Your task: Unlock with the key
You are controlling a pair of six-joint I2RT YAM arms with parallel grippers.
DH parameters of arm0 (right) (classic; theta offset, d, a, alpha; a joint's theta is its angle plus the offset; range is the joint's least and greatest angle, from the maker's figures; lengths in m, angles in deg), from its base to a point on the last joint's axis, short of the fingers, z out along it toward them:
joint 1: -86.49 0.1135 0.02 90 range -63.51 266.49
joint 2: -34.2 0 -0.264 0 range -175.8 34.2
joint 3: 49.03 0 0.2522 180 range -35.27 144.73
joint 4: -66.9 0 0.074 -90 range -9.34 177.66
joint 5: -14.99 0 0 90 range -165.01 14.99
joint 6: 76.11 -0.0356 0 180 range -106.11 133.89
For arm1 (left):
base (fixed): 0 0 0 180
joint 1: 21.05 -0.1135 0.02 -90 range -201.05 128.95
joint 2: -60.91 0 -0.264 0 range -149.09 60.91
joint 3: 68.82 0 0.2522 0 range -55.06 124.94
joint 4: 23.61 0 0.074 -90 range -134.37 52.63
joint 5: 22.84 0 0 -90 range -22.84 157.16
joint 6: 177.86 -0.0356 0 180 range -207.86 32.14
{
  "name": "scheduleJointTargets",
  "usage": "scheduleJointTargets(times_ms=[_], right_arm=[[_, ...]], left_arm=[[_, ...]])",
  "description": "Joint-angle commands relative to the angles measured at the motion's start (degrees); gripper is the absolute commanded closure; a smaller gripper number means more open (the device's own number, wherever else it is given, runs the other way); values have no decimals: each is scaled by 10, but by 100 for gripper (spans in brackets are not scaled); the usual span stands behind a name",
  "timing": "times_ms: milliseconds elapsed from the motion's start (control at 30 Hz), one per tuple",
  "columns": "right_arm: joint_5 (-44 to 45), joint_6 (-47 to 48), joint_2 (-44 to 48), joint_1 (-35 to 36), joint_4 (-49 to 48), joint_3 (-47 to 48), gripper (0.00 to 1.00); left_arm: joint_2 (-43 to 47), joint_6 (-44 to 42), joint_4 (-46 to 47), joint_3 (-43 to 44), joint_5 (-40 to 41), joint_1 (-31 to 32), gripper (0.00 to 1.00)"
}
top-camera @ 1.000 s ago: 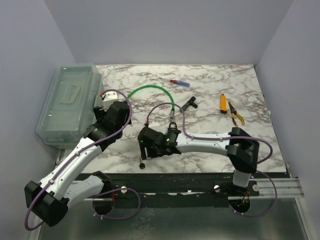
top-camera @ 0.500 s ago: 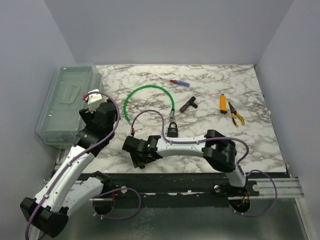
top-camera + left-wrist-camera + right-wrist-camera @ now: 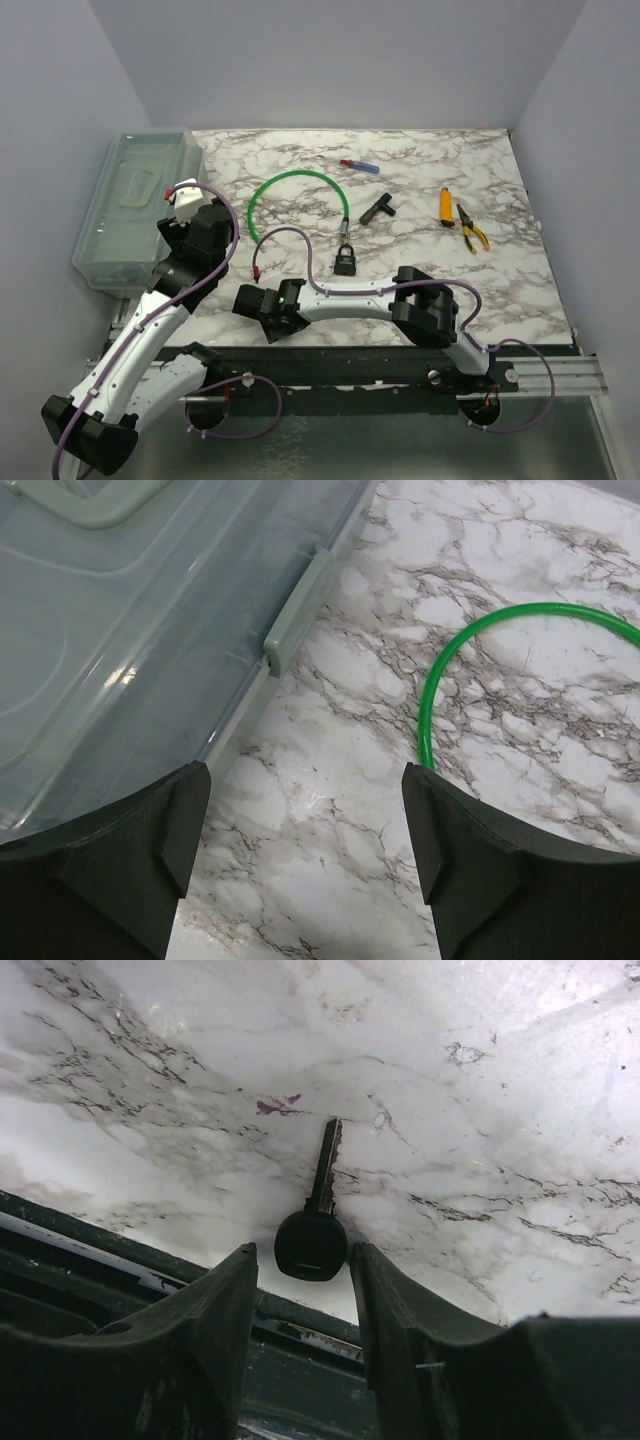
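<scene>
Two fingers of the right gripper (image 3: 302, 1258) stand on either side of the black head of the key (image 3: 313, 1230). One is close against it and the other leaves a sliver of gap, so the jaws are part open, not clamped. The key lies flat on the marble worktop (image 3: 420, 180), near-left of the padlock (image 3: 346, 260), at the worktop's near edge. The left gripper (image 3: 305, 820) hangs wide open and empty, further left of the padlock, between the green cable (image 3: 450, 670) and the clear plastic box (image 3: 120, 630).

Blk key (image 3: 319, 1195), gry-veined wht table (image 3: 500, 1080)
</scene>
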Motion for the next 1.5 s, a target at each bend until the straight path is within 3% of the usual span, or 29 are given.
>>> scheduleJointTargets(times_ms=[0, 467, 867, 1000, 1467], right_arm=[[34, -10, -35, 5, 45, 8, 52], [51, -7, -66, 4, 58, 31, 52], [53, -3, -65, 5, 38, 12, 67], [61, -1, -62, 4, 37, -1, 74], [74, -5, 78, 5, -95, -167, 77]], left_arm=[[7, 4, 4, -7, -5, -5, 17], [12, 1, 6, -9, -13, -5, 18], [13, 0, 8, -10, -25, -6, 19], [20, -17, 24, -16, -65, -5, 19], [37, -39, 70, -37, -189, -4, 19]])
